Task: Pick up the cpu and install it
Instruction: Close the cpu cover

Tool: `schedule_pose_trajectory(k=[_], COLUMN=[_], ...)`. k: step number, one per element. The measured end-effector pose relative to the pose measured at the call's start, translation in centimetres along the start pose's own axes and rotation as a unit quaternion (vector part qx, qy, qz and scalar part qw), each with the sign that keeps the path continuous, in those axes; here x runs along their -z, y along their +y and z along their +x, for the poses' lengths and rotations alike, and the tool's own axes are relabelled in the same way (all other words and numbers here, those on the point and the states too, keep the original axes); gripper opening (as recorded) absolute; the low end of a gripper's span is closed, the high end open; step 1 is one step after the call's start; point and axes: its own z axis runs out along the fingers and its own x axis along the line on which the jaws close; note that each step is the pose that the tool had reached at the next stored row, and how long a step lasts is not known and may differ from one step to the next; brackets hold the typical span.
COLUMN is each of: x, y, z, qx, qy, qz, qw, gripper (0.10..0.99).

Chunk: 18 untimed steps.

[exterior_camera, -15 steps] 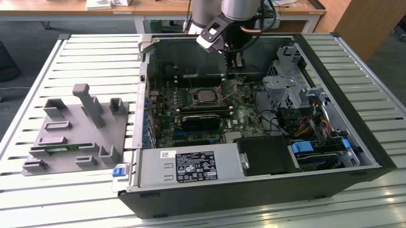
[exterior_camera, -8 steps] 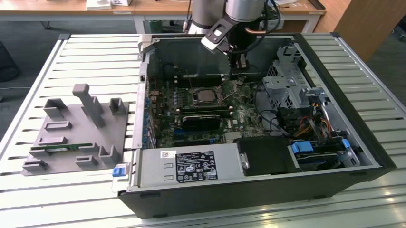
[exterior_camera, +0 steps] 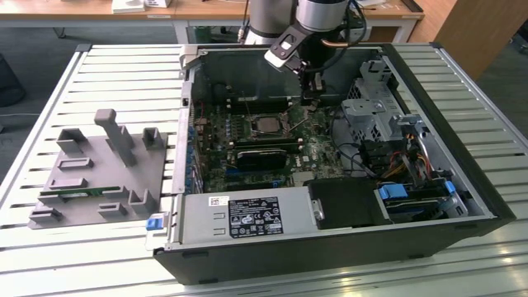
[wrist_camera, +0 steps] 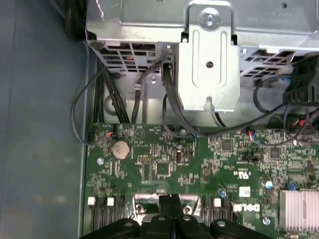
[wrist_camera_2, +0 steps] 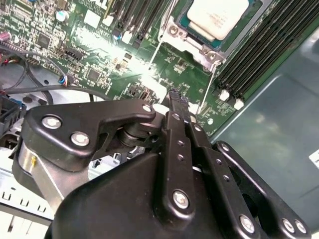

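Black, jointed metal gripper (wrist_camera_2: 177, 99): jaws pressed together, nothing between them, low over the glossy green motherboard (wrist_camera: 159, 164). Flat, square, silver-grey cpu (wrist_camera_2: 217, 17) sits in the bright steel socket frame (wrist_camera_2: 173, 34), near the tips.

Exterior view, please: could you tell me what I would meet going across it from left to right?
Grey holder block → cpu → pincer → metal drive cage.

The cpu (wrist_camera_2: 218, 17) lies in the motherboard socket (wrist_camera_2: 185, 41), inside the case (exterior_camera: 330, 250).
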Motion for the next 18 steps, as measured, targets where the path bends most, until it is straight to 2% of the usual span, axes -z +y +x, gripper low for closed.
schedule_pose_trajectory(k=[13, 18], x=[-0.41, -0.76], y=[1.69, 2.09], z=[0.15, 0.2], qx=[0.0, 0.0], qy=[-0.0002, -0.0003], qz=[0.0008, 0.0008], qw=[1.0, 1.0], gripper=[0.106, 0.106])
